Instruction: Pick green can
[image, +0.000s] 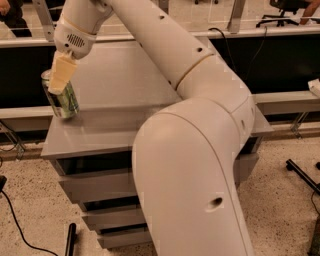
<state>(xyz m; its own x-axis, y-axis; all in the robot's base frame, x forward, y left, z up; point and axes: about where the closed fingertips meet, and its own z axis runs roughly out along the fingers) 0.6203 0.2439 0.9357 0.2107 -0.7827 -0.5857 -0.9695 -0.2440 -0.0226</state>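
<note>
The green can (66, 102) stands tilted near the far left edge of the grey table (115, 125), its silver rim leaning left. My gripper (58, 86) comes down from above on the white arm (165, 55) and is closed around the can's upper part. One pale yellow finger (62, 74) lies across the can's front. The other finger is hidden behind the can. The can's base is at or just above the tabletop.
The table is a grey cabinet with drawers (95, 187) below. A black cable (15, 225) and a black rod (70, 240) lie on the speckled floor at the left. A dark railing panel (280, 60) runs behind. My arm's large body fills the centre right.
</note>
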